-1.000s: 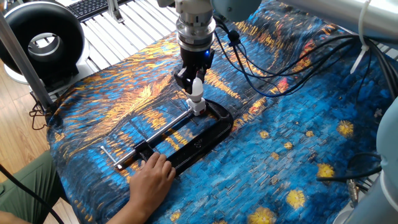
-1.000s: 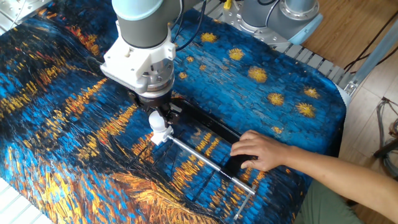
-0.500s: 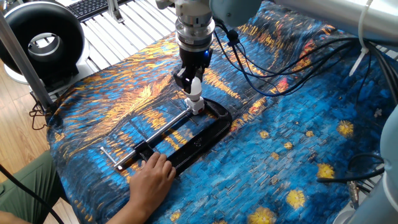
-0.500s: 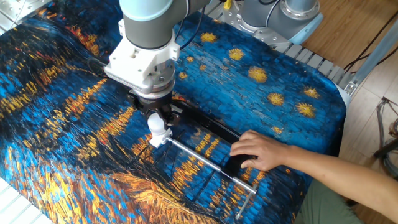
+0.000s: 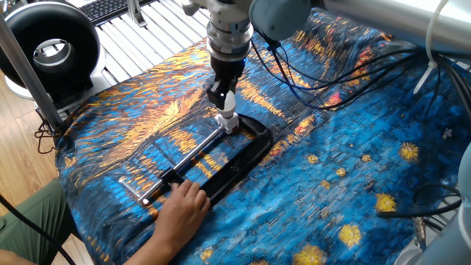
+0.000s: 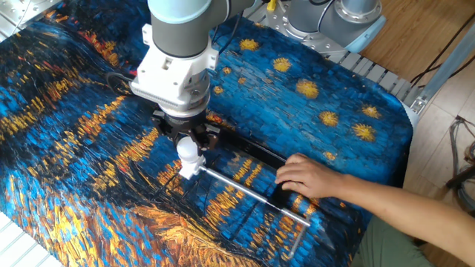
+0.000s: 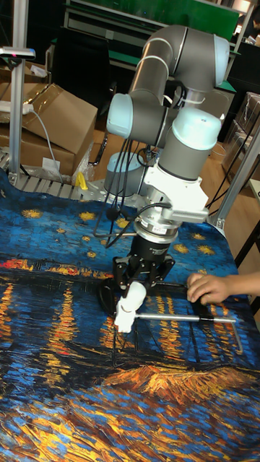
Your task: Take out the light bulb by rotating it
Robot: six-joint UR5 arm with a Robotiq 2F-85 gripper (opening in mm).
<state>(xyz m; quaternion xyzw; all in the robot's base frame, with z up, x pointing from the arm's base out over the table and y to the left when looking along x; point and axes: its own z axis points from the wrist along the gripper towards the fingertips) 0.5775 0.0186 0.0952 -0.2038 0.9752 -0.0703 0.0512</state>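
the bulb (image 6: 188, 150) stands up in its socket (image 6: 188, 168), at the clamp (image 5: 239, 158) end. your gripper (image 7: 139, 280) is closed around the bulb to twist it. a hand (image 6: 306, 176) holds the clamp so nothing slides.

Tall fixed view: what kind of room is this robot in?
Probably a lab or workshop: cardboard boxes stacked behind, a metal frame post, and the robot's claw working over a clamp.
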